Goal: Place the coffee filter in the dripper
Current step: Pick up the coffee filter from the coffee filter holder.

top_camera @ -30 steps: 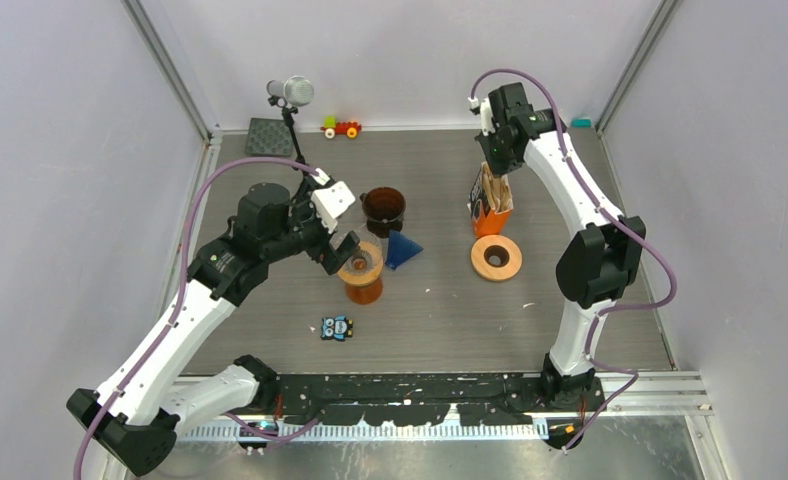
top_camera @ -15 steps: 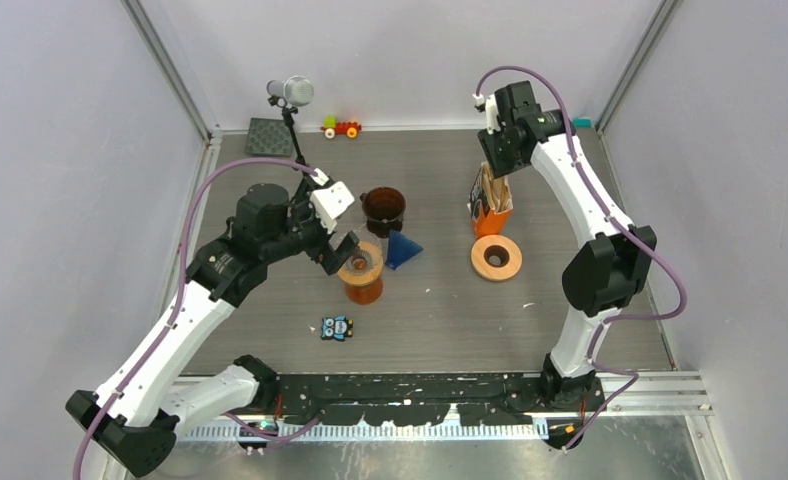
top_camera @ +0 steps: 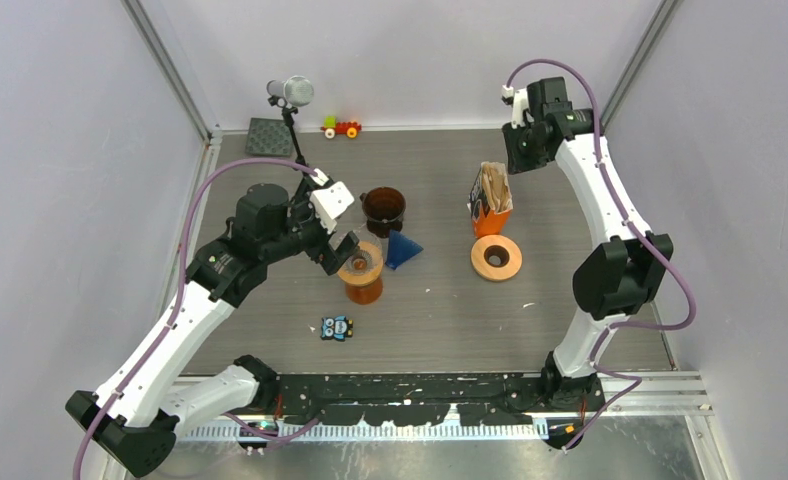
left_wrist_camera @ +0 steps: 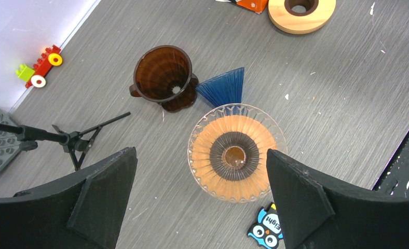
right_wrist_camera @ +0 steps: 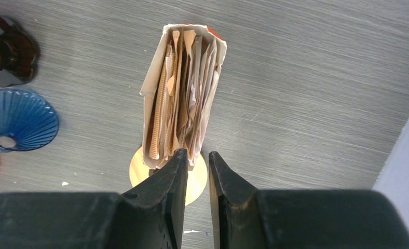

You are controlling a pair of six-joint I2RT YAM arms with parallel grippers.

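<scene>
The white right arm (top_camera: pixel 595 190) has drawn back from the upright pack of brown paper coffee filters (right_wrist_camera: pixel 181 93), all still inside. The right gripper (right_wrist_camera: pixel 197 153) jaws, barely apart, hold nothing, so the pick probably failed. The left gripper (left_wrist_camera: pixel 200 151) jaws spread above the ribbed glass dripper (left_wrist_camera: pixel 236 155).

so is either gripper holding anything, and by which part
Nothing held: left gripper wide open above the dripper; right gripper empty, jaws narrowly apart, near the filter pack.
</scene>
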